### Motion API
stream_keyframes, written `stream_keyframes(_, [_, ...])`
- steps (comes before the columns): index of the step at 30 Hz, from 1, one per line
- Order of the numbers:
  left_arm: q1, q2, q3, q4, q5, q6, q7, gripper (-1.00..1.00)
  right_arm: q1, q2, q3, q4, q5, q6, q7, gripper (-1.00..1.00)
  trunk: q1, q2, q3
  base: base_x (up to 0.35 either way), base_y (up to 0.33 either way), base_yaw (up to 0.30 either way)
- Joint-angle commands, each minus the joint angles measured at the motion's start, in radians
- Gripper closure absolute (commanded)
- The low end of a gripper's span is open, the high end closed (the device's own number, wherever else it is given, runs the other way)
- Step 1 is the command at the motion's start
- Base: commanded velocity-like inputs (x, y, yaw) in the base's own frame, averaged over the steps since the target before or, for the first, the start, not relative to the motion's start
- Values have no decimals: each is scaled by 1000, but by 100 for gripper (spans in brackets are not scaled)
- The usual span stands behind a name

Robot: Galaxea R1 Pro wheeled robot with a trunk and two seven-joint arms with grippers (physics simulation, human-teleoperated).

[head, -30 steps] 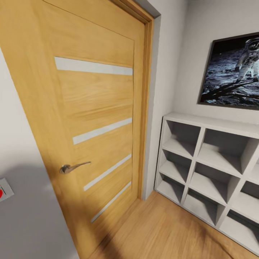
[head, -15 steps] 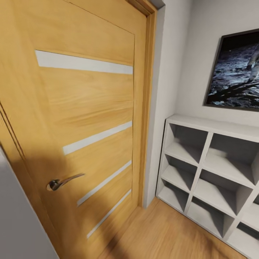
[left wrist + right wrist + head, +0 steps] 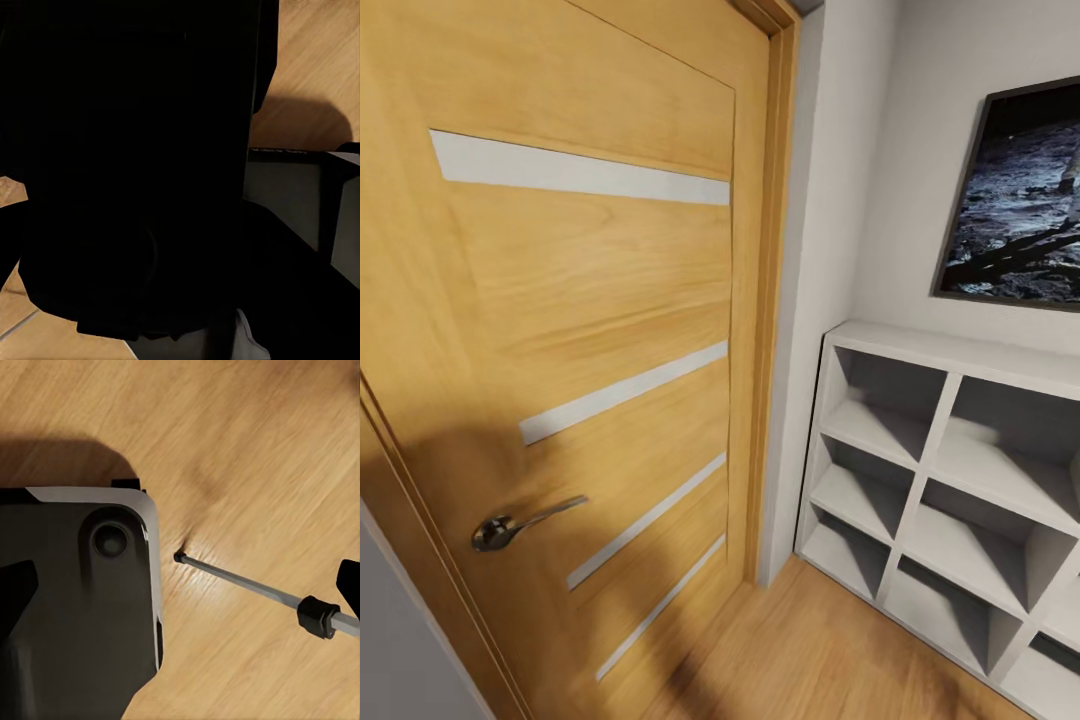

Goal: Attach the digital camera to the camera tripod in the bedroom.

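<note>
A thin silver-grey tripod leg [image 3: 240, 583] with a black foot and a black joint [image 3: 319, 616] slants over the light wood floor in the right wrist view, beside my dark base [image 3: 82, 607]. My right gripper [image 3: 180, 589] hangs open above the floor, its dark fingertips [image 3: 349, 583] far apart with nothing between them. In the left wrist view a black bulk [image 3: 135, 165] sits close in front of the lens. I cannot tell whether it is the digital camera or the left gripper.
A closed wooden door [image 3: 580, 330] with a metal lever handle [image 3: 520, 524] stands close on the left. A grey cube shelf [image 3: 950, 480] lines the right wall under a framed moon picture [image 3: 1020, 215]. Wood floor [image 3: 810, 650] runs between them.
The head view has swung and closed in on the door. The wall plate at the left edge has slid out of the picture, and the handle sits lower and further left.
</note>
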Motion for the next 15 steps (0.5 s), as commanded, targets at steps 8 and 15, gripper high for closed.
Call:
stream_keyframes(8, [0,0,-8,0,9,4,-4,100,-1,0,-1,3,0,-6,-2,-100,0,-1,0,40,53,0])
stream_keyframes(15, [0,-4,-8,0,9,4,-4,100,-1,0,-2,3,0,-6,-2,-100,0,-1,0,14,19,0])
